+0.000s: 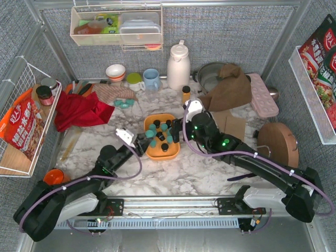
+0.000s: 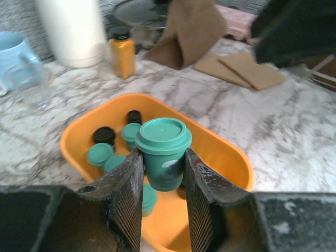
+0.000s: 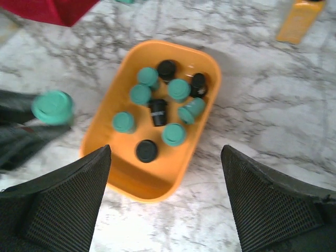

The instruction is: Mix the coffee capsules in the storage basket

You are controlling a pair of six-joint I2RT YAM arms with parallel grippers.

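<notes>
The orange storage basket (image 1: 160,156) sits mid-table and holds several teal capsules (image 3: 179,89) and a few black ones (image 3: 146,151); one black capsule (image 3: 157,112) lies on its side. My left gripper (image 2: 163,157) is shut on an upright teal capsule (image 2: 164,142) and holds it above the basket's near-left edge (image 2: 226,152). In the right wrist view the held capsule (image 3: 52,107) shows just left of the basket (image 3: 152,191). In the top view the left gripper (image 1: 144,140) is at the basket's left side. My right gripper (image 3: 165,152) hovers wide open and empty above the basket, at its right side (image 1: 177,126).
An amber bottle (image 1: 186,93) and a white thermos (image 1: 178,65) stand behind the basket. A red cloth (image 1: 79,110) lies at the left and a brown cloth (image 1: 228,86) at the back right. A blue mug (image 1: 151,79) and a round wooden board (image 1: 277,143) are nearby.
</notes>
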